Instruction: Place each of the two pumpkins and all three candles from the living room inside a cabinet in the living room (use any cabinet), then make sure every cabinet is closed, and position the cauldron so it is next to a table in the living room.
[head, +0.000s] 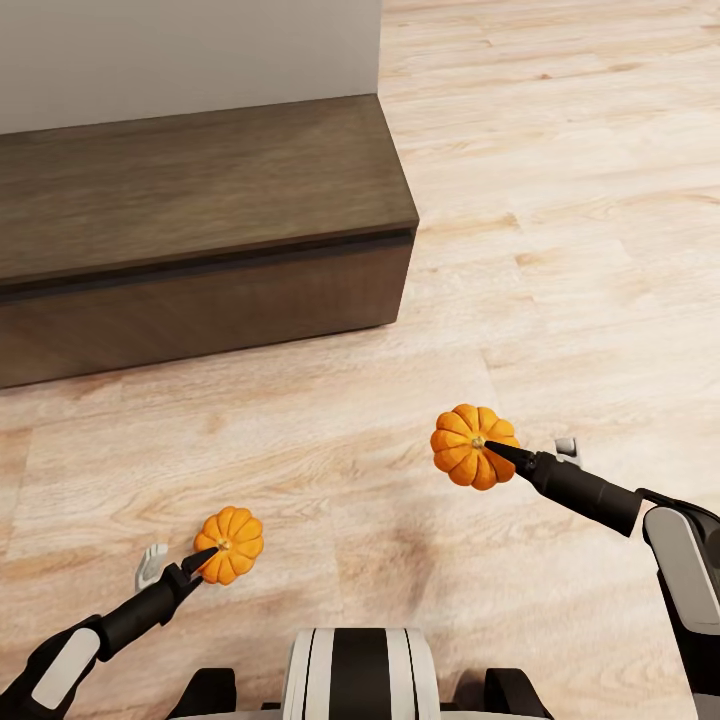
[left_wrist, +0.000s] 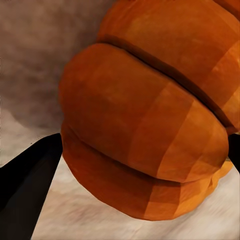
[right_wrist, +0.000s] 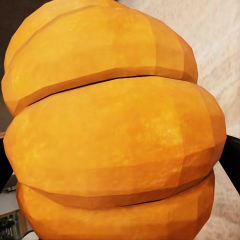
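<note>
Orange load, left: the left gripper (head: 205, 560) is closed on the left pumpkin (head: 231, 544), carried low over the wood floor (head: 330, 470); the left wrist view has the left pumpkin (left_wrist: 150, 125) pressed between dark fingers (left_wrist: 30, 170).
Cabinet: the cabinet (head: 190, 240) stands ahead and to the left against the grey wall (head: 180, 55), its front shut, with a dark gap showing just under the top.
Orange load, right: the right gripper (head: 497, 452) is clamped on the right pumpkin (head: 473, 445), held near its stem; the right wrist view shows the right pumpkin (right_wrist: 115, 130) up close.
Risk: both hands are full, so I judge that opening the front would mean freeing one; a round, ribbed body could slip or roll.
Risk, edges: the cabinet's right corner could catch a swinging arm.
Room: open floor lies right of the cabinet and between it and the robot.
</note>
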